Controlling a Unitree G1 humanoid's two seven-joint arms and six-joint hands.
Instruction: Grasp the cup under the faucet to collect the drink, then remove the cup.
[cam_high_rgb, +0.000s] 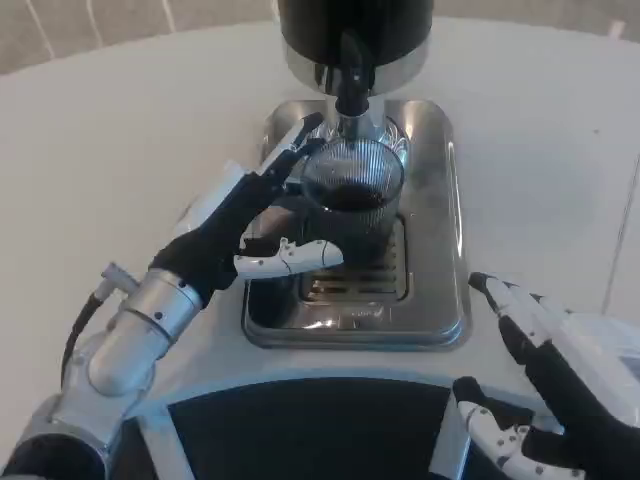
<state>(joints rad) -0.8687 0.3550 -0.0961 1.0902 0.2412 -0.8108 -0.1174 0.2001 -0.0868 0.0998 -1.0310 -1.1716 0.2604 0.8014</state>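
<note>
The ribbed clear glass cup (352, 200) stood on the slotted grille of the shiny steel drip tray (447, 250), directly under the black faucet (350, 80) of the dark round dispenser (355, 25) at the far side of the white worktop (120, 150). A dark drink already sat in the cup, filling roughly the lower part of it, so the collecting step looked well under way or perhaps finished; I could not tell whether liquid was running from the spout at that instant.

The robot's left hand (245, 225) was at the cup's left side. Its fingers (290, 160) were spread wide around the glass, the upper ones reaching along the far-left rim and the white thumb lying across the near-left base. They looked to be at or very near the glass, but not yet clamped round it; from where I stood I would not call that a firm hold.

The right hand (550, 380) waited low at the near right of the worktop, a fingertip close by the tray's right edge, fingers apart and holding nothing.

By my reckoning, what was left was to tighten the grasp, then draw the cup clear of the faucet and off the tray without slopping the drink.
</note>
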